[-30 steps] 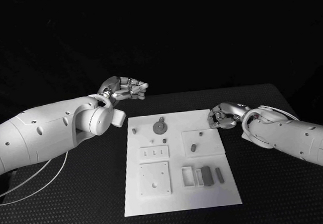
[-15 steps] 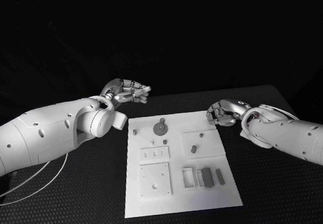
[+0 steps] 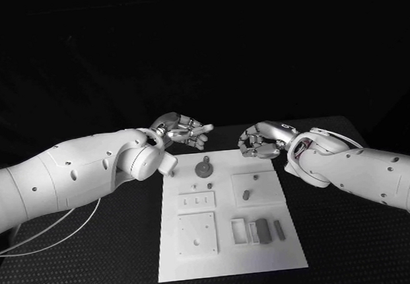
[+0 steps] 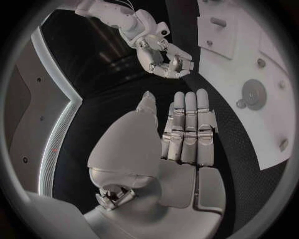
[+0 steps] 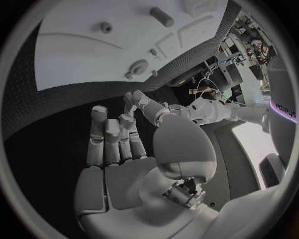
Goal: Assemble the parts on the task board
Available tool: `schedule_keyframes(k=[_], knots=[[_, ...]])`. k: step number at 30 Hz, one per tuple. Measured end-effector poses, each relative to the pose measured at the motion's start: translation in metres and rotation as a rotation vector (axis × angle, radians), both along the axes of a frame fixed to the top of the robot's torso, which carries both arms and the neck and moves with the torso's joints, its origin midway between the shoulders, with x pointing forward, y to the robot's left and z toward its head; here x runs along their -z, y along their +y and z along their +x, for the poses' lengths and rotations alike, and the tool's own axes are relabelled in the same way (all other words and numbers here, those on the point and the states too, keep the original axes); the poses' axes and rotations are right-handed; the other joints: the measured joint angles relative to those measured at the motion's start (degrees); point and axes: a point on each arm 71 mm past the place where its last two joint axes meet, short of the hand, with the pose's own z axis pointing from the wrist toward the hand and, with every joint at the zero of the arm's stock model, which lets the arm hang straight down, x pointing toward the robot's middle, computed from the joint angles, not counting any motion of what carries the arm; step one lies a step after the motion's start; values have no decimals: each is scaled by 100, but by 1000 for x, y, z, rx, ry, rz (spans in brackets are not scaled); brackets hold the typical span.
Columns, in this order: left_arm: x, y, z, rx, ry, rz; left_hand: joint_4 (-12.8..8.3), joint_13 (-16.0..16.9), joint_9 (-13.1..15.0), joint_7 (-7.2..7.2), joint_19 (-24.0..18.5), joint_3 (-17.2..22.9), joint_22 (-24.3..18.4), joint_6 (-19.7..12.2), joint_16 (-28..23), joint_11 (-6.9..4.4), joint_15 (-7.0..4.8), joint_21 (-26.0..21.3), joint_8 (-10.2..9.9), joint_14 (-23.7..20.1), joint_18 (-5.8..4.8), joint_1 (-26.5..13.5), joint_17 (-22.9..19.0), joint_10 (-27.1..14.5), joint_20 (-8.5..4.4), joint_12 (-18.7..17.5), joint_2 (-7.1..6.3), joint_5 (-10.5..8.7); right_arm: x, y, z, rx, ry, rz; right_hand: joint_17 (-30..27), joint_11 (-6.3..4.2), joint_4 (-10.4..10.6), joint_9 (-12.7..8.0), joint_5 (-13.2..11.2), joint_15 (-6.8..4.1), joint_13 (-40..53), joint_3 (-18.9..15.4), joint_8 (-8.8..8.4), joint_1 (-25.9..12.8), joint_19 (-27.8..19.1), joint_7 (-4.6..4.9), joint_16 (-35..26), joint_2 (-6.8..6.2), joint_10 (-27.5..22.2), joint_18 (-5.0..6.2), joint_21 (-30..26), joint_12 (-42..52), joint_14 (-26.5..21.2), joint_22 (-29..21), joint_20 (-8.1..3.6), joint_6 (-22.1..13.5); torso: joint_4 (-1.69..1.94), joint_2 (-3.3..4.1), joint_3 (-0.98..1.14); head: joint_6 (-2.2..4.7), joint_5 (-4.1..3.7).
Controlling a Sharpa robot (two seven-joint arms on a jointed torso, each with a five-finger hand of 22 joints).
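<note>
A: Head view. One task board, white, lies flat in the middle of the black table. Two hands up at its far end, both off the surface.

B: Left hand?

A: At the board's far left corner, fingers apart and reaching toward the other hand, nothing between them. Right hand is near the far right corner, fingers curled inward, nothing seen in them. The two hands are near each other, not touching.

B: Parts count?

A: One round disc part with a stub at the far end. Two pegs on the raised square block. Two dark upright bars beside one open frame at the near right. One square plate at the near left, one small three-slot plate above it. A few tiny pegs near the disc; too small to count surely.

B: Left wrist view?

A: Left hand's own fingers lie straight, side by side, empty, over the table just off the board's edge. The disc part lies on the board. The right hand is beyond, fingers bent in.

B: Right wrist view?

A: Right hand's fingers partly bent, palm bare. The left hand faces it, fingers spread. The board lies beyond, with the disc part and several pegs on it.
</note>
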Motion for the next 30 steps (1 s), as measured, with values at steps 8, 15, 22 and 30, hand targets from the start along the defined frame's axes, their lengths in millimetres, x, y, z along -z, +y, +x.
schedule_keyframes(k=[8,15,22,30], knots=[[14,-21,-7,44,67,40,-9,115,-27,21,-67,-39,71,21,1,83,38,2,-37,-90,1,-109,95,-189,19,37,-27,0,-4,34,-5,-47,4,14,-7,0,0,0,0,1,-8,0,1,0,0,-4,0,0,0,0,0,0,2,0,0,5,-6,-88,-47,12,78],[18,-27,-11,63,96,64,-9,147,-27,19,-76,-39,94,63,0,92,38,2,-37,-90,-3,-109,122,-197,10,37,-27,0,-5,43,-7,-56,7,17,-8,0,16,0,-1,9,-15,16,1,0,0,-9,0,-1,0,0,0,0,8,0,0,9,37,-140,-65,-9,87],[22,-29,-14,77,120,87,-9,155,-26,19,-76,-39,106,62,0,92,38,2,-37,-90,-28,-135,131,-197,10,37,-1,0,-5,49,-10,-67,8,20,-12,0,16,0,-16,12,-18,16,1,0,0,-12,0,-1,1,0,0,0,7,0,0,12,48,-150,-64,-24,86],[23,-29,-15,76,132,105,-9,170,-26,19,-76,-39,111,62,0,92,38,2,-37,-90,-31,-135,138,-197,10,37,-1,0,-6,52,-12,-73,7,21,-14,-20,16,0,-16,14,-24,16,1,0,0,-14,0,-2,21,0,0,0,8,0,1,14,41,-149,-62,-35,97]])
